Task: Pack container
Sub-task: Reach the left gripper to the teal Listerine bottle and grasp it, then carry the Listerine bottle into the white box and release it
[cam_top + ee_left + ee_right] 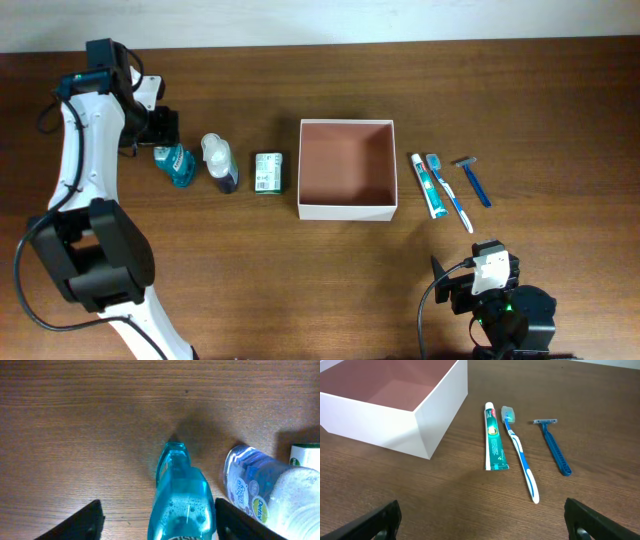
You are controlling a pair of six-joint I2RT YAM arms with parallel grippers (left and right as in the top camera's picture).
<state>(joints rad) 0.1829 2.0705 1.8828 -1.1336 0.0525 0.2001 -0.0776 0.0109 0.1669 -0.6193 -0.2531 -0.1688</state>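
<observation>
Square white-walled container [347, 211] with reddish-brown inside looks light, stiff; pinch one wall. Wide-open left pincer [157, 501] straddles teal plastic bottle [181, 491]. Wide right pincer [481, 504] is empty.

A dark brown wooden tabletop [300, 290] is seen, with a pale strip of wall [300, 20] along its far edge. Toward the left, three items are laid in a row: a teal bottle [175, 164] holding foamy liquid, a white-capped bottle [218, 162] just beside it, and a small green carton [267, 172] near that. Toward the right, a toothpaste tube [429, 187], a blue-and-white toothbrush [452, 197] and a blue razor [477, 185] are laid flat side by side. The tube and the brush are nearly touching, while the razor is set slightly apart.
</observation>
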